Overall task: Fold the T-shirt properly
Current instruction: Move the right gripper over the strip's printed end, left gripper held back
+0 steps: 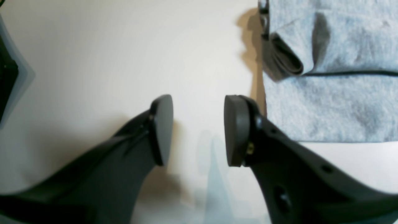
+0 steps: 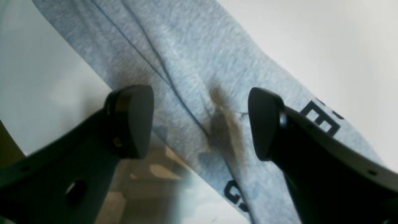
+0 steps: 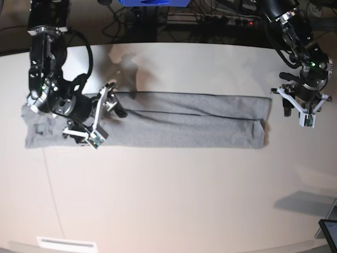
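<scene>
A: Where's the heather-grey cotton T-shirt (image 3: 179, 118)?

B: Lying as a long folded band across the white bench (image 3: 174, 195). The right pincer (image 2: 200, 123) hovers over one end, jaws apart, holding nothing. The left pincer (image 1: 199, 130) stands apart too, just beside the other end.

A: Next fold?

B: I'd pinch every layer at both corners, then lift evenly so the band doesn't skew.

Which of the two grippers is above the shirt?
The right gripper: its open jaws straddle the T-shirt. The left gripper is over bare table.
</scene>
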Action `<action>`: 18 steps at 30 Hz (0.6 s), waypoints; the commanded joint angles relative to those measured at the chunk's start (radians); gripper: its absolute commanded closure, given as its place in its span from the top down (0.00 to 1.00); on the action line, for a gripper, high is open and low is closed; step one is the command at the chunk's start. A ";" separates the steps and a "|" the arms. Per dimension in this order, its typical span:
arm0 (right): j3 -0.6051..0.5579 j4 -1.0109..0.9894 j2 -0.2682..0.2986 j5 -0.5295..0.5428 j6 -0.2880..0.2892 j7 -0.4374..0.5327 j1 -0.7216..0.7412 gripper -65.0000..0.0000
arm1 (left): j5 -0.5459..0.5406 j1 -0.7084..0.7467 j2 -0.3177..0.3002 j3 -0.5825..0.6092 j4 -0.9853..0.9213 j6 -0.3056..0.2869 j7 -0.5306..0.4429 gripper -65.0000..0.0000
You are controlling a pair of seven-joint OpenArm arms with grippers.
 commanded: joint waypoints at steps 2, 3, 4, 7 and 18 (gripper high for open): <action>0.006 -0.027 -0.003 0.017 0.002 0.022 0.038 0.70 | -0.010 -0.007 -0.015 -0.003 0.016 0.002 -0.021 0.41; 0.008 -0.058 -0.016 0.015 0.002 0.022 0.049 0.70 | -0.010 -0.007 -0.015 -0.003 0.016 0.002 -0.021 0.41; 0.008 -0.089 -0.026 0.012 0.002 0.022 0.056 0.70 | -0.010 -0.007 -0.017 -0.003 0.016 0.002 -0.021 0.41; 0.008 -0.153 -0.046 0.012 0.002 0.035 0.076 0.70 | -0.010 -0.004 -0.017 -0.003 0.016 0.002 -0.021 0.41; 0.009 -0.164 -0.052 0.019 -0.280 0.081 0.110 0.70 | -0.010 0.010 -0.018 -0.003 0.014 0.000 -0.022 0.41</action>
